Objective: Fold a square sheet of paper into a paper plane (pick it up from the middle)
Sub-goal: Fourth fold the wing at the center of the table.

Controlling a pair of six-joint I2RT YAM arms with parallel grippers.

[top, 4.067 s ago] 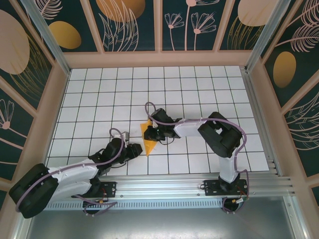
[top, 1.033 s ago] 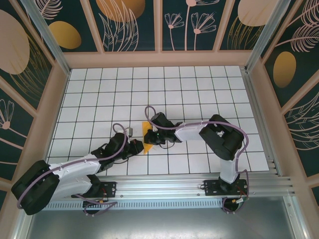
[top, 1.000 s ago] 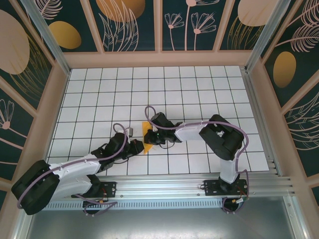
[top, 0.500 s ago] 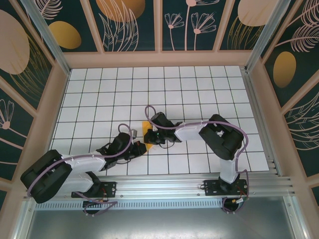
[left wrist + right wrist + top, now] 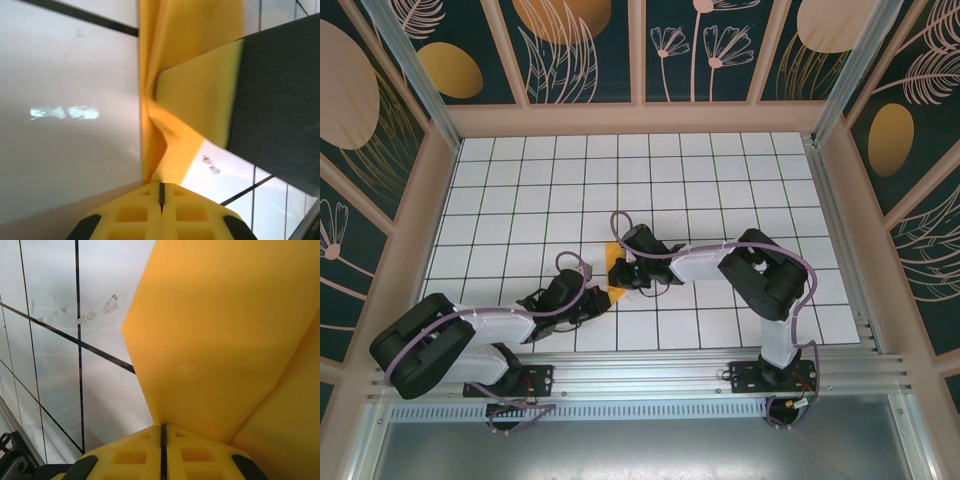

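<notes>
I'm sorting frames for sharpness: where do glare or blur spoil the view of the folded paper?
Left wrist: the paper sits very close and looks soft, with a bright glare patch on the table. Right wrist: paper evenly lit, grid lines fairly crisp. Top external: even light, sharp, but the paper is a small sliver.

we see a lab test booth: a white gridded table (image 5: 720, 170) boxed in by dark flower-print wall panels (image 5: 670, 70) in pale frames, with a left arm (image 5: 480, 325) and a right arm (image 5: 760, 280) bolted to an aluminium rail (image 5: 650, 365).
</notes>
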